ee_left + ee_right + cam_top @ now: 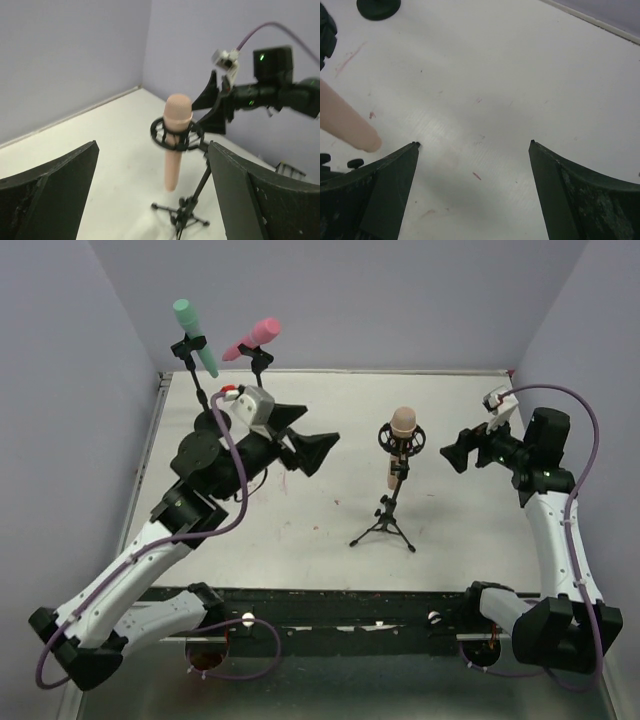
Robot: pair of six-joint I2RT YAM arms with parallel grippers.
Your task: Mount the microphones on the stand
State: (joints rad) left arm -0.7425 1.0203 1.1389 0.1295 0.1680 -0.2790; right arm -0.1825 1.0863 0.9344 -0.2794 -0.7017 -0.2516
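Peach microphone (402, 423) in tripod (384, 526) ring, worktop (470, 530) centre | teal microphone (192, 328), pink microphone (255, 337) clipped at 11 o'clock | likely light, rigid, slick taper; grip mid-body | left claw (308, 436), right claw (463, 451) wide, empty

peach microphone (171, 170): smooth, matt | tripod stand (385, 525): matt black | table (495, 75): white, matt, scuffed
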